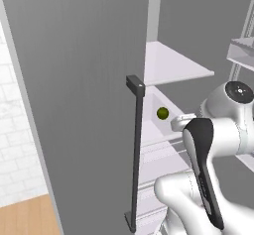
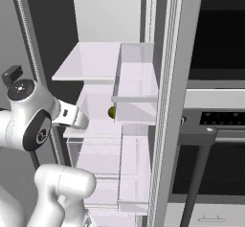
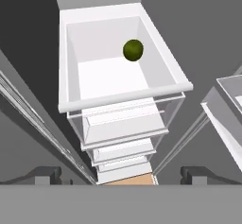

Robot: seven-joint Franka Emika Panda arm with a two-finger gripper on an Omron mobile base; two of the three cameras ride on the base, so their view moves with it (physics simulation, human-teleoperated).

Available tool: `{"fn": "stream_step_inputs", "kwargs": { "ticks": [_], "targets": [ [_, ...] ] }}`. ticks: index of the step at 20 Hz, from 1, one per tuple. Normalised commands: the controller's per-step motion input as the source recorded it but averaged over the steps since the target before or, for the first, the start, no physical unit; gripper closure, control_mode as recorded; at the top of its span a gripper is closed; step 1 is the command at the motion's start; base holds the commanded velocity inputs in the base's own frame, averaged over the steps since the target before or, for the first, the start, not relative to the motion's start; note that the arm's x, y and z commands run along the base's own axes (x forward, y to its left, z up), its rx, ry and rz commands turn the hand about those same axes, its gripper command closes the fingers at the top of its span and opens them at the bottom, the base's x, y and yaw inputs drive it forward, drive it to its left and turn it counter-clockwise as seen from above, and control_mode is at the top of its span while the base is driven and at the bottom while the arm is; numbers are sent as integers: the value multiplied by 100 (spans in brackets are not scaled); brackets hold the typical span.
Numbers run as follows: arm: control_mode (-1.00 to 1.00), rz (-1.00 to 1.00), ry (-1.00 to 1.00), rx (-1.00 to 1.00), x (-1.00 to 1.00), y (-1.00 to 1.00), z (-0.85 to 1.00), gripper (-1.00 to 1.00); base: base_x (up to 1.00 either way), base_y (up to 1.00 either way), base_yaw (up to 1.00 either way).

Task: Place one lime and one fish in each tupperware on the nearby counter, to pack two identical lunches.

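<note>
- The claw [image 3: 121,176] stands wide, holding nothing; its two dark tips show well apart at the bottom of the hand view, looking down into the open fridge.
- Below and beyond it sits a white bin [image 3: 125,98], with one lime [image 3: 133,50] resting inside by the far wall, toward the right corner. In the left base view the same lime [image 1: 162,113] shows past the fridge door's dark handle [image 1: 135,149]; in the right base view the lime [image 2: 111,112] peeps out just behind a clear door bin [image 2: 136,85].
- Judged risk: the lime is round and loose, so one tip landing first could roll it off along the wall or into the corner, where the jaws would close on air.
- Judged risk: it lies close to the bin's wall, so a tip may strike the wall or the thick front rim on the way down and stop the reach short.
- Judged risk: the arm works in a tight gap between the grey door [image 1: 79,105] and the shelves [image 2: 95,61]; a wide swing on the way in or out could knock the door or the shelf edge.
- No fish, tupperware or surface can be made out here.
</note>
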Motion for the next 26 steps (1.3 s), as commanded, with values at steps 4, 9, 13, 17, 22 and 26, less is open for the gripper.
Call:
{"fn": "stream_step_inputs", "kwargs": {
  "ticks": [4, 9, 13, 17, 22, 26],
  "targets": [
    [-100, 0, -17, 0, 27, -3, -35, -100, 0, 0, 0],
    [-100, 0, -16, 0, 79, -15, -39, -100, 0, 0, 0],
    [-100, 0, -17, -3, 87, -12, -35, -100, 0, 0, 0],
    [-100, 0, -3, -5, 81, -9, -14, -100, 0, 0, 0],
    [-100, 0, 0, 0, 47, -18, -1, -100, 0, 0, 0],
    [-100, 0, 3, 0, 36, -24, -4, -100, 0, 0, 0]
  ]
}}
